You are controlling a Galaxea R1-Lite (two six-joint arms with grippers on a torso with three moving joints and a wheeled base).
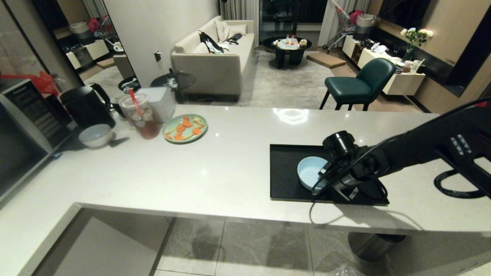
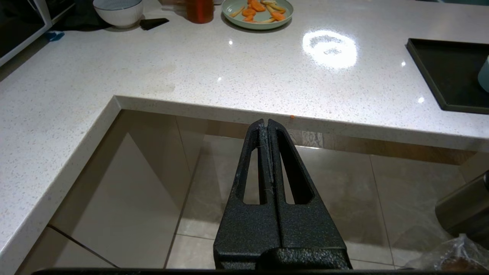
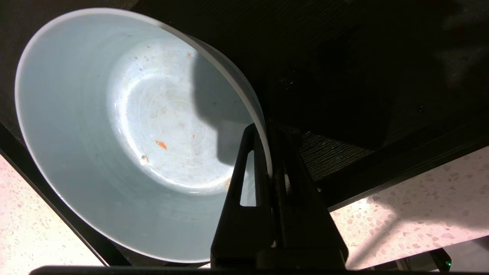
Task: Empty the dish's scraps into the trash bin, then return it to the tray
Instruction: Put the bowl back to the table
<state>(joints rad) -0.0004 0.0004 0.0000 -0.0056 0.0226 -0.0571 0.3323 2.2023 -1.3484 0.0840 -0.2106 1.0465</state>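
Head view: pale-blue dish (image 1: 309,171) sits in black tray (image 1: 285,174) on the white counter (image 1: 215,168), looks emptied, right gripper (image 1: 326,179) at its near rim. Mint-green plate (image 1: 185,128) farther left holds orange carrot pieces and pale bits. Clear cup (image 1: 140,115) with red straw holds dark drink beside it. White bowl (image 1: 95,135) near black kettle (image 1: 86,105), contents not visible. Steel bin (image 1: 374,245) partly showing on the floor under the counter edge.

Left wrist view: left gripper (image 2: 267,126) closed on nothing, hanging over the floor tiles below the counter edge. Green plate (image 2: 258,9) with carrot pieces at far side, white bowl (image 2: 118,11) beside it, tray corner (image 2: 447,72) with a sliver of the dish (image 2: 485,74). Crinkly clear bag of the trash bin (image 2: 450,256) at the corner, brownish inside.

Right wrist view: right gripper (image 3: 269,152) clamped on the dish (image 3: 88,126) wall, one finger inside, one outside. Dish interior nearly bare, only a few tiny orange and pale scraps (image 3: 161,144) stuck to the bottom. Dish rests over the tray (image 3: 344,76), counter showing past its rim.
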